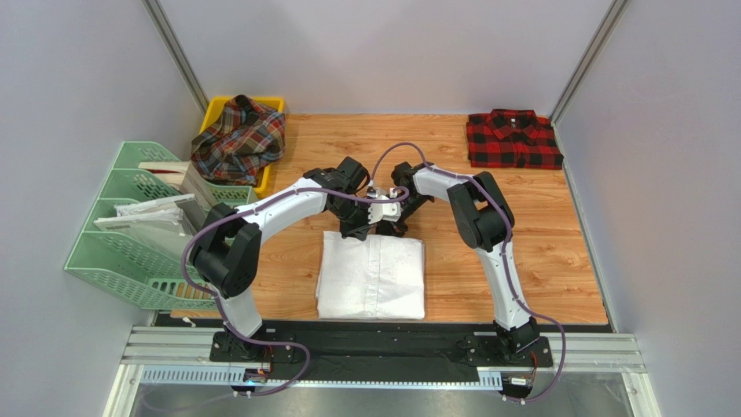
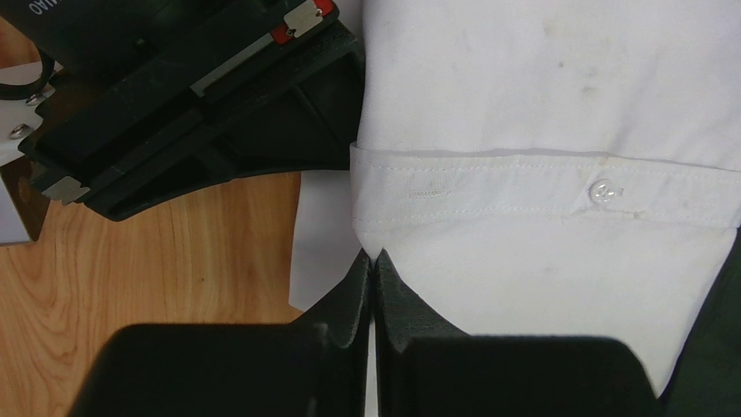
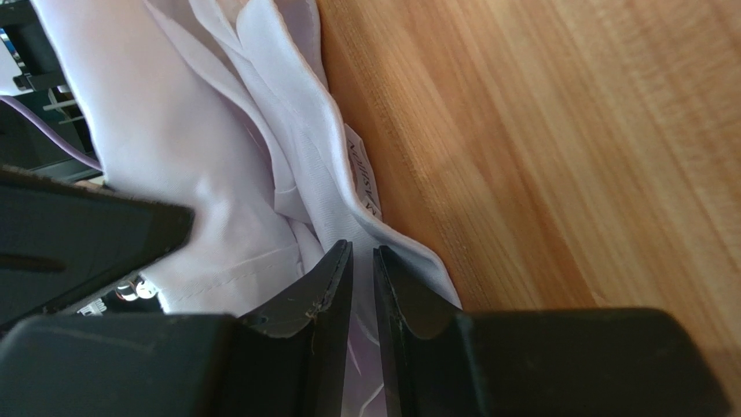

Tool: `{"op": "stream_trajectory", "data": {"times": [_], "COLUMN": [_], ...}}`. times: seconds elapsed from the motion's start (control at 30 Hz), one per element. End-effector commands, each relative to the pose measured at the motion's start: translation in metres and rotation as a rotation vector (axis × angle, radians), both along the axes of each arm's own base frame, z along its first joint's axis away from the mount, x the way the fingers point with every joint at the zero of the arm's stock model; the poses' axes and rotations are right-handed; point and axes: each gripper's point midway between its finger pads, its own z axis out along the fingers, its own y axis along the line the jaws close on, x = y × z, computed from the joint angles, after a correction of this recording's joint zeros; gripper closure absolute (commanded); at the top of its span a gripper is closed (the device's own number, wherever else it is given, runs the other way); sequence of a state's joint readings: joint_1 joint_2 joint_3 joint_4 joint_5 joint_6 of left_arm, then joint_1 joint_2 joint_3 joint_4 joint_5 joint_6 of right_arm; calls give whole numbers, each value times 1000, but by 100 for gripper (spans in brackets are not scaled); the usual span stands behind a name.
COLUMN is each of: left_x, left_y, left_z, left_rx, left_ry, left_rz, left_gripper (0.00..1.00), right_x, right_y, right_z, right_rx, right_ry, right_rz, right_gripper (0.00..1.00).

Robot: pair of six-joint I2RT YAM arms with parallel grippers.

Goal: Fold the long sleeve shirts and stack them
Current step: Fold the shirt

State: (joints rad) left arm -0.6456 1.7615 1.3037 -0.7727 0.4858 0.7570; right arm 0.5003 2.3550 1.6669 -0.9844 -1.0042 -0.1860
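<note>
Left gripper point(image 2: 371, 259) pinches the white shirt point(image 1: 371, 276) along its far edge; right gripper, jaws slightly open, is at that edge.

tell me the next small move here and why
Probably close the right pincer: the left pincer pinches, and the right pincer, still slightly open, is at, the far edge of the large plain white cloth shirt, which lies flat, so that edge can fold toward the near hem.

Robotics lab test cell, grey partition walls point(image 1: 78, 78), wooden table point(image 1: 557, 261), aluminium mounting rail point(image 1: 591, 352) along near edge
</note>
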Motion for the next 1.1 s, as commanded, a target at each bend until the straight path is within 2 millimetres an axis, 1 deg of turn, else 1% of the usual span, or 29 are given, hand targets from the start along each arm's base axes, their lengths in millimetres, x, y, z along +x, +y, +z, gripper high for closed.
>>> {"op": "stream_trajectory", "data": {"times": [0.0,0.07,0.13,0.23,0.3,0.33,0.43,0.53,0.6,0.7,0.73,0.8,0.83,0.93,1.0,1.03,1.07], "left_x": [26,31,36,31,26,25,21,17,15,18,19,24,25,31,40,45,50], "left_y": [-11,-12,-13,-16,-18,-19,-21,-24,-26,-30,-30,-30,-29,-30,-30,-29,-29], "left_z": [7,4,8,14,23,32,45,55,57,56,50,44,36,23,19,13,12], "left_rx": [-42,-43,-68,-93,-120,-135,-166,-192,-205,-209,-197,-179,-165,-146,-143,-135,-132], "left_ry": [-95,-103,-119,-107,-105,-118,-121,-130,-131,-137,-128,-135,-126,-121,-139,-132,-131], "left_rz": [-15,-9,10,4,-6,-9,-9,-18,-25,-28,-27,-25,-27,-11,8,24,46], "left_gripper": [100,100,100,100,100,100,100,100,100,100,100,100,100,100,100,100,100], "right_x": [0,2,3,4,5,6,4,5,5,4,4,6,5,12,17,19,21], "right_y": [-9,-10,-11,-11,-12,-12,-12,-12,-12,-12,-12,-12,-11,-13,-14,-14,-16], "right_z": [-13,-13,-12,-12,-13,-14,-16,-16,-16,-15,-15,-13,-13,-12,-12,-14,-17], "right_rx": [-23,-22,-21,-20,-23,-25,-26,-25,-24,-24,-23,-19,-22,-32,-45,-49,-68], "right_ry": [-41,-40,-38,-40,-40,-40,-34,-32,-32,-34,-36,-43,-42,-76,-92,-103,-108], "right_rz": [30,28,28,29,25,25,27,27,27,30,31,33,38,42,42,45,50], "right_gripper": [76,76,76,76,76,76,76,76,76,77,77,77,77,77,77,77,77]}}
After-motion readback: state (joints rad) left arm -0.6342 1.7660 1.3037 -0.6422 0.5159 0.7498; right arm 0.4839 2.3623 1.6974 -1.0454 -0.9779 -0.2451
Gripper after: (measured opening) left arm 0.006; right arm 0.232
